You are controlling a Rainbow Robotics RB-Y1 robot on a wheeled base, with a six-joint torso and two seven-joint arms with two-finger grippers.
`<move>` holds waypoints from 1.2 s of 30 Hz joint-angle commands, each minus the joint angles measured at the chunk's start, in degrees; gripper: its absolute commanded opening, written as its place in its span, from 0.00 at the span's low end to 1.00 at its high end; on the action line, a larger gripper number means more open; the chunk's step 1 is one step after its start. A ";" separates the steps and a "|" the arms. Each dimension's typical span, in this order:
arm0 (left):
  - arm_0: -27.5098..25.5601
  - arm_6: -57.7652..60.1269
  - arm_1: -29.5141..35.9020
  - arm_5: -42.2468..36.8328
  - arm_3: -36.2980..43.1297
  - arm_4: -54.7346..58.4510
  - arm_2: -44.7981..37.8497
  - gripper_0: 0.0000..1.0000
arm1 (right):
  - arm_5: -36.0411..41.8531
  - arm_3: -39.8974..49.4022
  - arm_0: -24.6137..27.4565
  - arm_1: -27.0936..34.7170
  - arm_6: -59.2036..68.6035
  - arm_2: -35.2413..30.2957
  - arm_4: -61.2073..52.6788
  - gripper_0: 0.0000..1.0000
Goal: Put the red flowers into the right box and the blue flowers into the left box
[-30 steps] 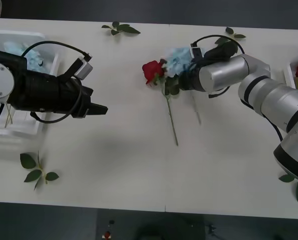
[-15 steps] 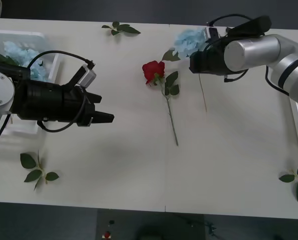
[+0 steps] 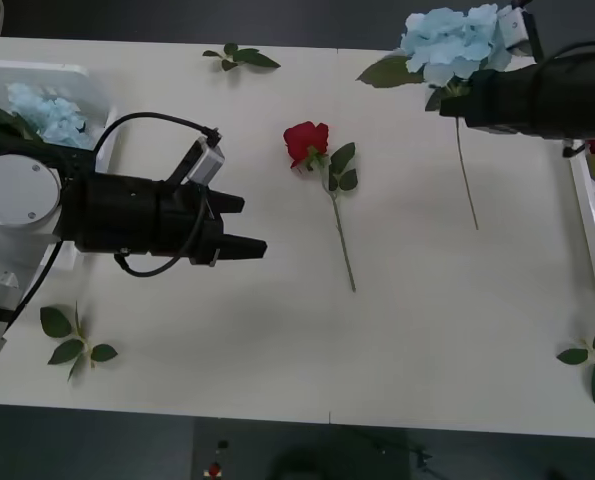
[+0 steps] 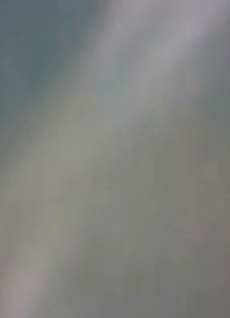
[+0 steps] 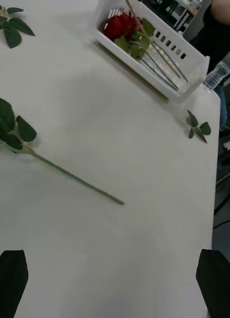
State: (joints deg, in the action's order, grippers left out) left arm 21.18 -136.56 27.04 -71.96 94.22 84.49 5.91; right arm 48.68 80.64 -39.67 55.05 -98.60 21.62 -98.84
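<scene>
1. The right gripper (image 3: 455, 100) is hovering over the far right part of the table (image 3: 277, 340), clamped on a blue flower (image 3: 449, 42) just under its pale head; the head is sticking out to the left of the black arm and the thin stem is hanging down toward the near side
2. The left gripper (image 3: 247, 243) is reaching out over the left half of the table, its black fingers (image 5: 11, 271) spread apart and holding nothing
3. A single red flower (image 3: 307, 141) is lying flat on the table between the two arms, its bloom toward the far side and its stem running near; it is sitting to the right of the left gripper's tips, apart from them, and in the left wrist view its stem end is lying ahead of the open fingers
4. The left box (image 3: 37, 75) is sitting at the far left edge behind the left arm, with blue flowers in it
5. The right box (image 5: 159, 87) is sitting at the right edge, holding red flowers with their stems laid along it
6. Loose leaf sprigs (image 3: 74, 338) are lying on the table at the near left, far middle and near right
</scene>
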 commanded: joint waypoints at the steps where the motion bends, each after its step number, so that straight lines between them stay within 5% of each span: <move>1: -0.09 -4.77 0.03 2.53 -0.44 5.87 2.79 1.00 | 2.12 5.14 3.99 1.46 -11.35 -4.65 -5.66 0.00; 13: -0.09 -18.44 -3.39 6.31 -14.15 32.76 11.49 1.00 | 3.79 12.69 9.35 -0.56 -35.61 -7.64 -18.32 0.00; 23: 0.09 -18.44 -8.76 6.66 -15.03 36.63 11.49 1.00 | 6.17 14.45 10.76 -3.38 -47.65 -7.64 -24.82 0.00; 36: 0.61 -18.44 -12.80 9.56 -15.03 36.54 11.66 1.00 | 8.98 14.63 9.26 -9.97 -46.69 -7.11 -24.73 0.00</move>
State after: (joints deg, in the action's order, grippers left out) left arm 21.17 -153.03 14.83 -63.22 78.24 120.56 17.78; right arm 57.12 93.64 -28.29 45.63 -145.21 14.32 -123.15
